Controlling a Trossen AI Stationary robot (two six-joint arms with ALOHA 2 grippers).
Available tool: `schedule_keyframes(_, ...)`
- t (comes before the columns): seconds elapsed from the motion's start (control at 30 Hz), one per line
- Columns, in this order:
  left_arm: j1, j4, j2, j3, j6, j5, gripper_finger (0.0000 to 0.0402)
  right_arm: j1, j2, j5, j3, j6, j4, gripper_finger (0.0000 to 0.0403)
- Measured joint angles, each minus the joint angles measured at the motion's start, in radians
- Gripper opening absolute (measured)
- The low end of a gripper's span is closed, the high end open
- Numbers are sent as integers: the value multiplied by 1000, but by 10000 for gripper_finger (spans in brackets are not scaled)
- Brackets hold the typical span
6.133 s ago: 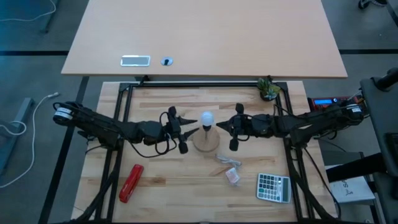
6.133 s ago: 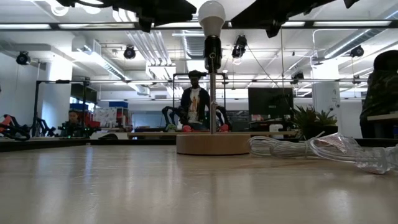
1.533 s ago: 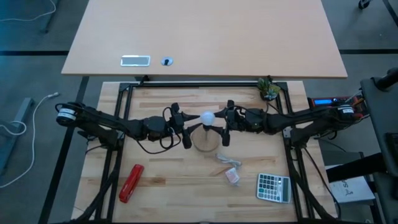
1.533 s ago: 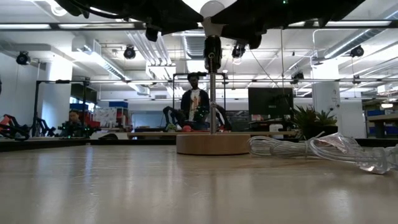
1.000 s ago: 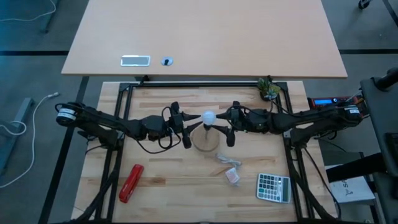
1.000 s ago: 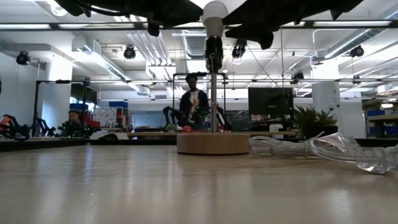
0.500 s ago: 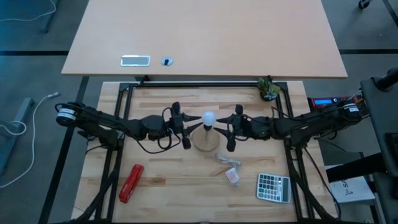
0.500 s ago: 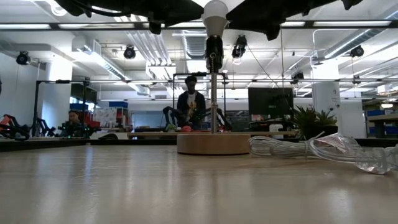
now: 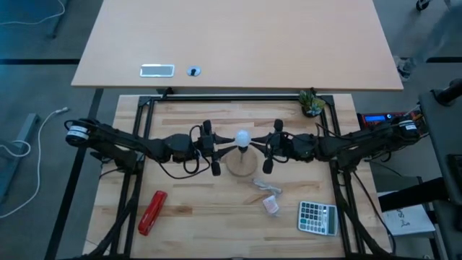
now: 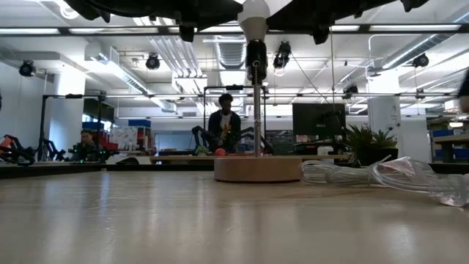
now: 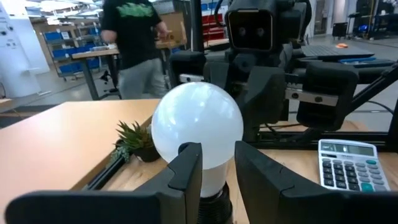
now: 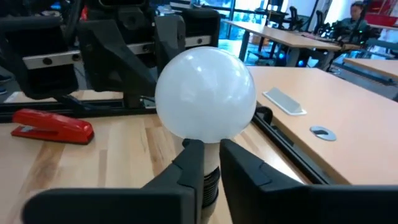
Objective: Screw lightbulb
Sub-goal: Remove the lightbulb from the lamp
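The lightbulb [image 9: 242, 136] sits on top of a thin lamp stem that stands upright on a round wooden base [image 9: 241, 165] near the middle of the bench [image 9: 188, 209]. Both arms reach in from opposite sides at the height of the bulb. In the left wrist view the left pincer [image 11: 217, 163] has its two fingers close together at the neck of the bulb, just under the white globe, and in the right wrist view the right pincer [image 12: 211, 163] is in the same narrow pose from the other side; whether the fingers really press on the neck or only stand beside it, I cannot tell. I judge the step in hand to be the turning of the bulb in its socket. The next move would call for a firm hold on the neck and a rotation about the stem axis, while the other pincer keeps the light lamp from tipping or sliding on the bench.
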Motion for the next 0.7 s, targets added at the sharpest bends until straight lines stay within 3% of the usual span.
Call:
schedule_keyframes(0.23,-3,7,15,0,-5,7,80,1,1,37,1,-27,-26,9)
schedule_keyframes(0.47,-39,-15,-14,0,-9,2,87,0,1,67,2,-46,-56,1)
schedule_keyframes(0.7,-81,-182,-63,0,-47,-199,79,3,-2,84,2,-21,-98,2)
